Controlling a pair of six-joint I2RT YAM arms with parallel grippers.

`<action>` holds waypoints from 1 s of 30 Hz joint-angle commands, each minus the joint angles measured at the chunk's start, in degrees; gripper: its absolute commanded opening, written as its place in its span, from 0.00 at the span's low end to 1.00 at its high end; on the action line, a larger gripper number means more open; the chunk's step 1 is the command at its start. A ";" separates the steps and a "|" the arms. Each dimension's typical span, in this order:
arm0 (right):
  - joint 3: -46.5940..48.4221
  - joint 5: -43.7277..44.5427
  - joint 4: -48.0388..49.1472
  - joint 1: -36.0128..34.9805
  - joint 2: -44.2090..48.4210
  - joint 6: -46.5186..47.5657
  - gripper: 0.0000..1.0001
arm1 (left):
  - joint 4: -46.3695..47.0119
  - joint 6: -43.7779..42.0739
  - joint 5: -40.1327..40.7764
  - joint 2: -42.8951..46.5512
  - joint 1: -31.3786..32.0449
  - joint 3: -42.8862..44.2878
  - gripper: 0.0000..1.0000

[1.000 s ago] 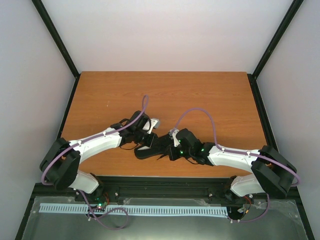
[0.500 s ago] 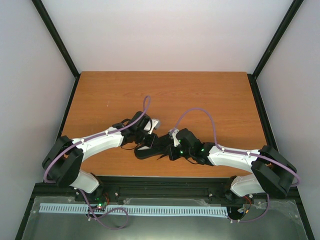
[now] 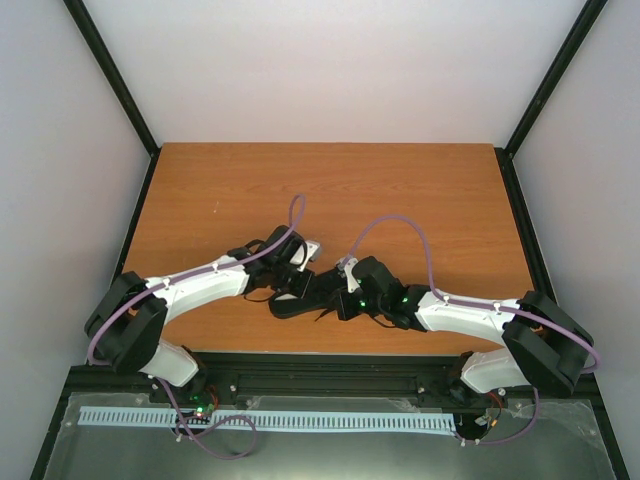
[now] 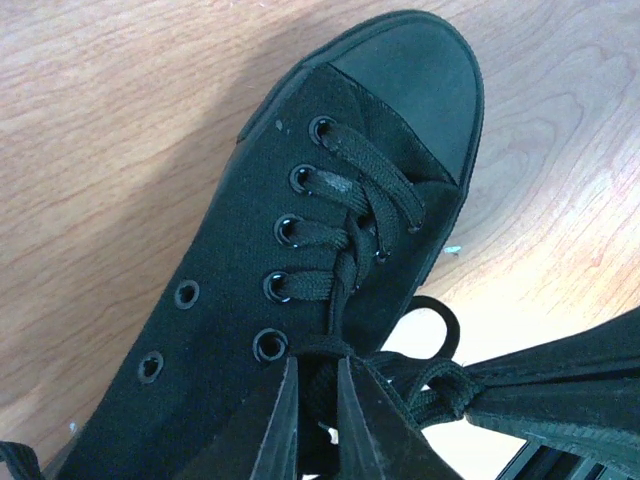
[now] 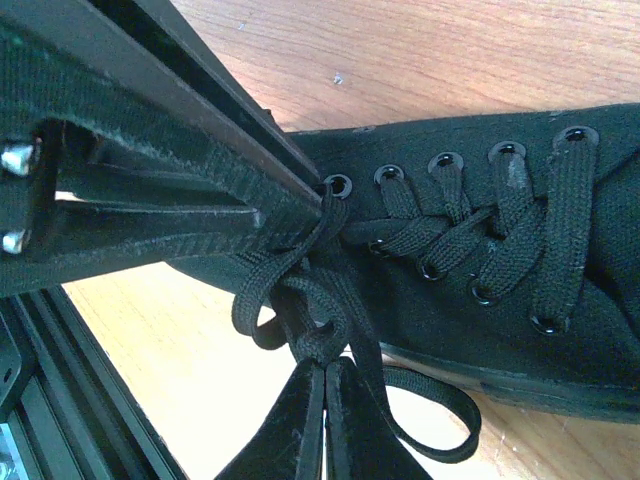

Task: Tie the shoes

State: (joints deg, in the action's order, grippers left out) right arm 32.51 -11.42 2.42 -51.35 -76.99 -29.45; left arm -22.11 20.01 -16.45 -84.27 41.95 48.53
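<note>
Left wrist view. Left claw [image 4: 318, 385] slightly open around a strand of the laces [image 4: 350, 215], its tips apart, just past the top eyelets. Beyond the tips lies the black shoe [image 4: 225, 270], flat on the wooden bench [image 4: 100, 120], toe cap at the far end from this claw. Crossed through the eyelet rows nearer the toe cap. To the right of the fingers, a loose loop of lace and the dark bulk of the other claw.

Right wrist view. Right claw [image 5: 324, 372] clenched, fingers pressed together, tips nipping the bunched laces where the strands cross. Just above the tips hangs a small loop; another slack loop trails down to the right of the fingers, below the sole edge. Above and to the right of the tips stretches the shoe, on its sole. From the upper left comes the left claw, its tips at the topmost eyelet.

Top view. Both claws close together over the shoe, near the bench's front edge, left from the left, right from the right.
</note>
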 commanded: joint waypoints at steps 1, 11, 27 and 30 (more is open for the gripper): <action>-0.32 -0.59 1.36 0.64 -0.37 -0.19 0.03 | -3.30 -1.69 2.90 -1.10 1.76 2.52 0.15; -0.78 -0.61 1.62 0.64 0.23 -0.25 0.03 | -7.17 -1.70 8.84 -2.33 4.79 3.60 0.19; -1.36 -0.38 2.29 0.73 0.61 -0.52 0.03 | -6.16 2.16 11.67 0.43 8.04 0.99 0.01; -1.30 -0.35 2.17 0.81 0.65 -0.69 0.03 | -2.46 4.49 10.58 3.77 8.06 1.48 0.01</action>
State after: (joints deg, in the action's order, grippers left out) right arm 31.59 -11.62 3.33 -51.07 -76.97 -29.74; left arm -26.52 21.04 -3.53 -84.82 49.41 49.98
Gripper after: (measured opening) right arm 0.029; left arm 0.023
